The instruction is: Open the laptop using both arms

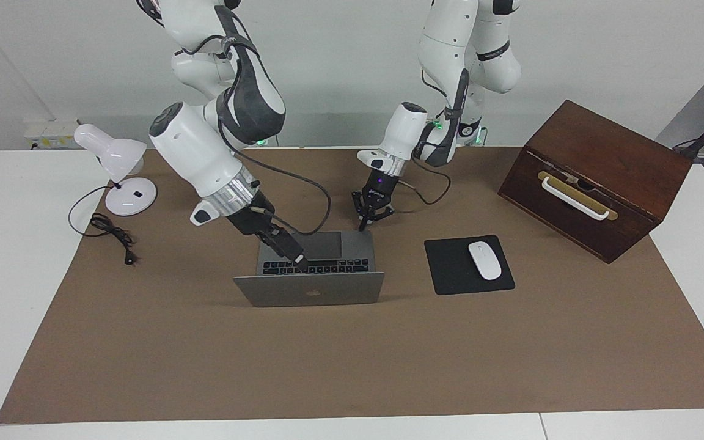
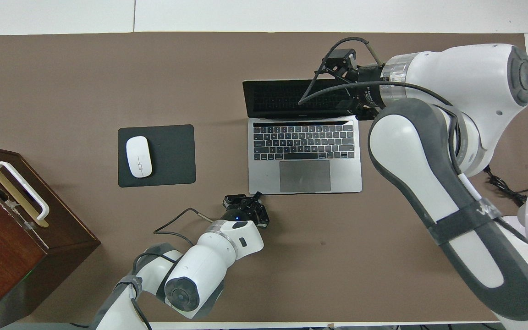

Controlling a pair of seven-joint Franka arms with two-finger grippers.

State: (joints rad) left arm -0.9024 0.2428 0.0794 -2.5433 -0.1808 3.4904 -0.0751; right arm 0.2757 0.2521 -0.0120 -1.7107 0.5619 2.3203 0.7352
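The silver-grey laptop stands open on the brown mat, its lid upright and its keyboard and trackpad facing the robots. My right gripper reaches over the keyboard to the screen side of the lid, near the lid's end toward the right arm. It is open and grips nothing there. My left gripper is shut, its tips pointing down at the corner of the laptop's base nearest the robots, toward the left arm's end. It appears to rest on that corner.
A black mouse pad with a white mouse lies beside the laptop toward the left arm's end. A brown wooden box stands at that end. A white desk lamp and its cable sit at the right arm's end.
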